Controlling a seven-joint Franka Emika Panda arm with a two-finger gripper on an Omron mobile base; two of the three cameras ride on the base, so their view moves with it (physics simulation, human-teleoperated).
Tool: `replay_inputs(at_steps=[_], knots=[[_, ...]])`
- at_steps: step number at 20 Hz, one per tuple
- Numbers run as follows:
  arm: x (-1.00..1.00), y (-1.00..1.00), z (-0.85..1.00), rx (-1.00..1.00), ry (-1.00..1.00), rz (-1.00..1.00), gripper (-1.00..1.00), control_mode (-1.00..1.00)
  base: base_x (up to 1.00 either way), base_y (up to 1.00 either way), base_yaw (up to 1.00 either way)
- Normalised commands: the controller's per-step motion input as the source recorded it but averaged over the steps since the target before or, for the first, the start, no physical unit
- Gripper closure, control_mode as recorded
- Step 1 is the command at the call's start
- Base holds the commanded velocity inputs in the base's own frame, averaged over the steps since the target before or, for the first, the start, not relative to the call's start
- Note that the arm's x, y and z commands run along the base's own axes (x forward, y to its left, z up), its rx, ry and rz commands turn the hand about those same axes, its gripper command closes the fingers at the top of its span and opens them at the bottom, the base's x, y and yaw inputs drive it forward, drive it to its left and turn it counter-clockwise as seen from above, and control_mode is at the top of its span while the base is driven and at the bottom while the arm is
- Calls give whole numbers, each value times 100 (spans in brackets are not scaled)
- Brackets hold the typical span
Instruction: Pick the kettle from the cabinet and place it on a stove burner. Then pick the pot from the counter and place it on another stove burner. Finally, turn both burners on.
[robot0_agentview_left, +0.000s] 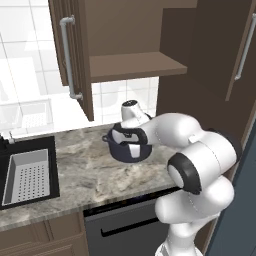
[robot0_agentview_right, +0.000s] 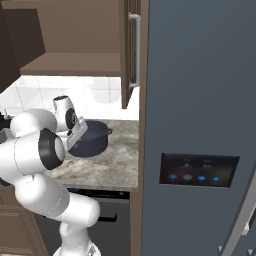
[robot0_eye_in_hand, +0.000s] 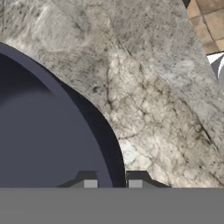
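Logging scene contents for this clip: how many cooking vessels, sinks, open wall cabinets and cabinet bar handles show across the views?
Pots: 1, the pot on the counter
Sinks: 1, the sink
Open wall cabinets: 1, the cabinet
Bar handles: 2, left handle, right handle
Total: 5

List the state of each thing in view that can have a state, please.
pot: upright on the counter, no lid, its rim between the fingertips.
gripper: open around the pot's rim.
cabinet: door open, shelf bare.
sink: a perforated basket sits inside it.
fridge: door closed, panel lights on.
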Motion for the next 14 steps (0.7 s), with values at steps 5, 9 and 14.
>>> replay_inputs(at_steps=[5, 9, 14], knots=[[-14, 0, 33, 0, 0, -4, 100, -100, 0, 0, 0], [-12, 0, 29, 0, 0, -3, 100, -100, 0, 0, 0], [-17, 0, 28, 0, -3, -4, 100, -100, 0, 0, 0]])
